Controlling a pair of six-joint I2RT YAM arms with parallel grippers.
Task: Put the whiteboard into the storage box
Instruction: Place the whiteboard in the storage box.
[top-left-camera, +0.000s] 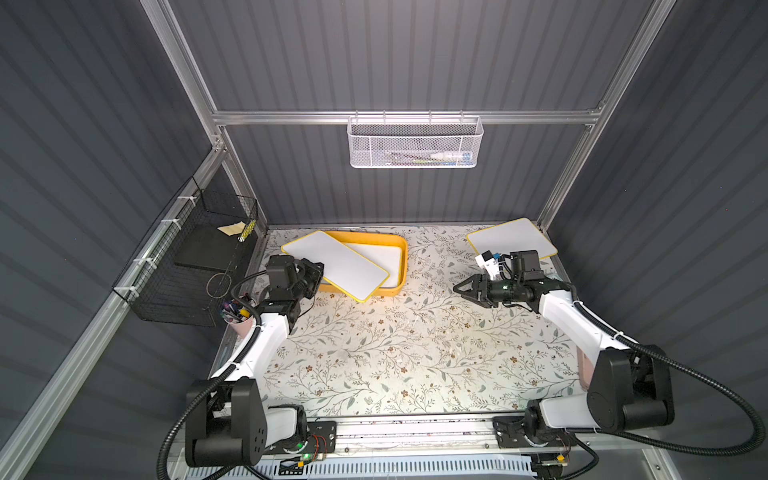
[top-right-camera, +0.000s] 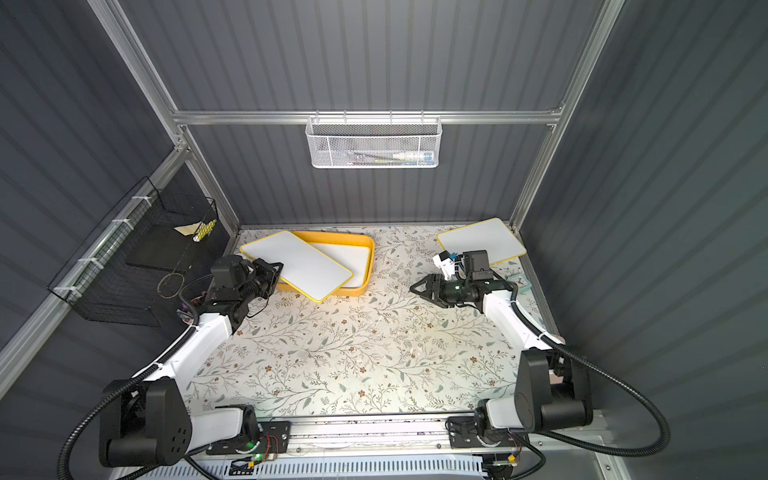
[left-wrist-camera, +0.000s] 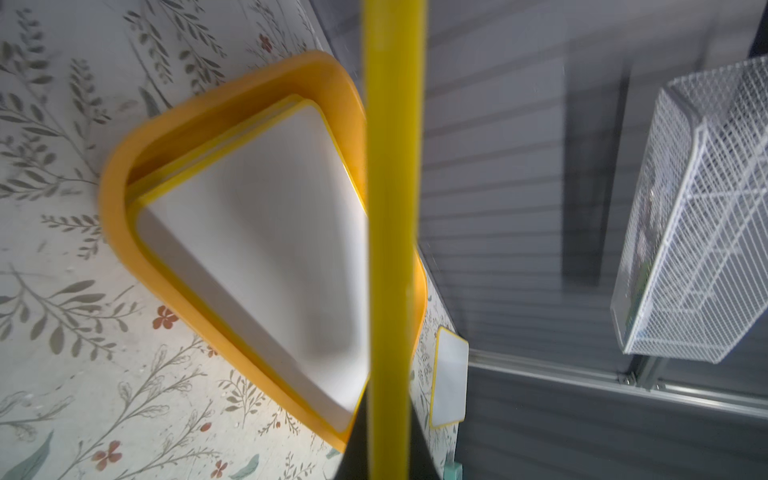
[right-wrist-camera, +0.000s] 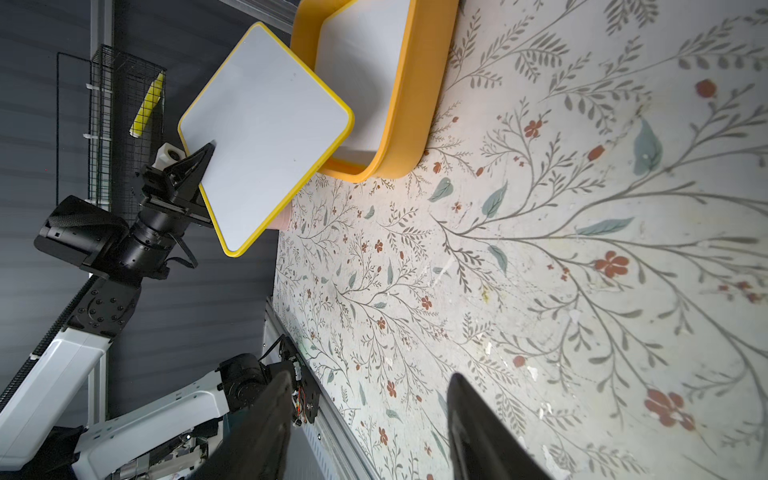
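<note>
Whiteboard (top-left-camera: 336, 264), pinched by left end effector (top-left-camera: 316, 270), sits skewed over storage box (top-left-camera: 404, 266): square it w/ rim, lower flat, then release; right end effector (top-left-camera: 464, 288) open, empty.

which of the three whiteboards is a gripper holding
The raised whiteboard over the storage box, clamped at one edge by the left gripper. Another whiteboard lies flat inside the box; the third whiteboard lies at the table's far right corner.

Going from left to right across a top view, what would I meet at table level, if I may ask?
The black wire basket → left end effector shut on a yellow-edged whiteboard → yellow-orange plastic storage box → open right end effector → second yellow-edged whiteboard.
</note>
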